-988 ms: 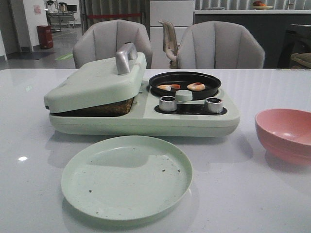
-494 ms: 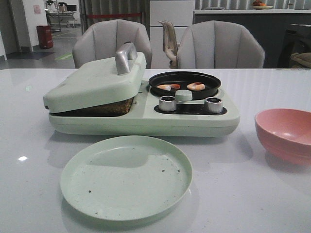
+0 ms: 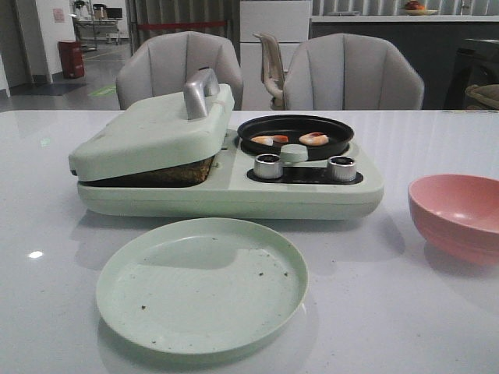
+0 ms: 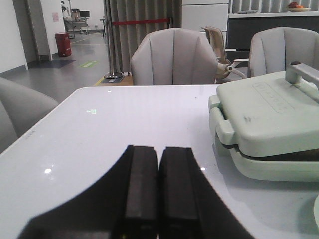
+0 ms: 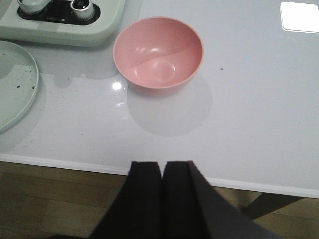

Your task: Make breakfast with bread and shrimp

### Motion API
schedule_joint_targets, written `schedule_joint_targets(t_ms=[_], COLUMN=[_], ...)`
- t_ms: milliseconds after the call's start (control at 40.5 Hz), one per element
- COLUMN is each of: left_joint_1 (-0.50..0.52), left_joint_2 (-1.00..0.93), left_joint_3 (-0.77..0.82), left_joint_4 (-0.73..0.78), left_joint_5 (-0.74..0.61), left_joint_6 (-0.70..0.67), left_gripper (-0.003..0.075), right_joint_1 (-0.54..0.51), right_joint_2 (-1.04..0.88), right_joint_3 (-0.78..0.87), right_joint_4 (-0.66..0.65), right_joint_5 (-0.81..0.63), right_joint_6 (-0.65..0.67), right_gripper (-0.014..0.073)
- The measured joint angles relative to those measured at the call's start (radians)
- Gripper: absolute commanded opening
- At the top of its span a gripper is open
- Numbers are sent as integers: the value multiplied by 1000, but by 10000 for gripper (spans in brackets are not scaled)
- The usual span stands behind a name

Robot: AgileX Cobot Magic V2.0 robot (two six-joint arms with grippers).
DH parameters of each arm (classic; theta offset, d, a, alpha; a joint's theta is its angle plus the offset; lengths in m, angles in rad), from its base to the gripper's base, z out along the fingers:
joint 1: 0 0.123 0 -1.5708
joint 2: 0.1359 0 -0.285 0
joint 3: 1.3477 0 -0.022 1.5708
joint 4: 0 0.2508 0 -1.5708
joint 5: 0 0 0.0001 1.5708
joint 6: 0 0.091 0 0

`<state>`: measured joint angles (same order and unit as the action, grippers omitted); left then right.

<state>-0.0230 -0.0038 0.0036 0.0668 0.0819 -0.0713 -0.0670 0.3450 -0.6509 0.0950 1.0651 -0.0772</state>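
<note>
Two orange-and-white shrimp [image 3: 270, 139] [image 3: 314, 139] lie in the black round pan [image 3: 295, 125] of a pale green breakfast maker [image 3: 234, 187]. Its lid [image 3: 148, 132], also seen in the left wrist view [image 4: 271, 114], rests nearly shut over a brown edge of bread [image 3: 175, 173]; the slices are mostly hidden. My left gripper [image 4: 159, 152] is shut and empty, above the table to the left of the maker. My right gripper [image 5: 163, 167] is shut and empty, over the table's front edge, near the pink bowl [image 5: 158, 52]. Neither gripper shows in the front view.
An empty pale green plate [image 3: 201, 283] with crumbs lies in front of the maker. A pink bowl [image 3: 456, 216] stands at the right. Two silver knobs [image 3: 268, 166] [image 3: 341, 167] sit on the maker's front. Grey chairs [image 3: 352, 72] stand behind the table.
</note>
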Motion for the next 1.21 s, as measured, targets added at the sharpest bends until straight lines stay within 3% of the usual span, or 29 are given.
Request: schedule_joint_targets(t_ms=[272, 618, 865, 1211], left_joint_1=[-3, -31, -98, -103], left_joint_2=[0, 0, 0, 0], left_joint_3=[0, 0, 0, 0], left_joint_4=[-21, -21, -21, -21], left_joint_5=[0, -99, -101, -103], left_joint_6=[6, 8, 8, 8], left_gripper=[101, 101, 101, 101], right_joint_1=[0, 0, 0, 0], right_joint_2=[0, 0, 0, 0], right_joint_3=[0, 0, 0, 0], right_joint_4=[0, 0, 0, 0], right_joint_5=[0, 0, 0, 0], right_joint_6=[0, 0, 0, 0], right_gripper=[45, 45, 45, 45])
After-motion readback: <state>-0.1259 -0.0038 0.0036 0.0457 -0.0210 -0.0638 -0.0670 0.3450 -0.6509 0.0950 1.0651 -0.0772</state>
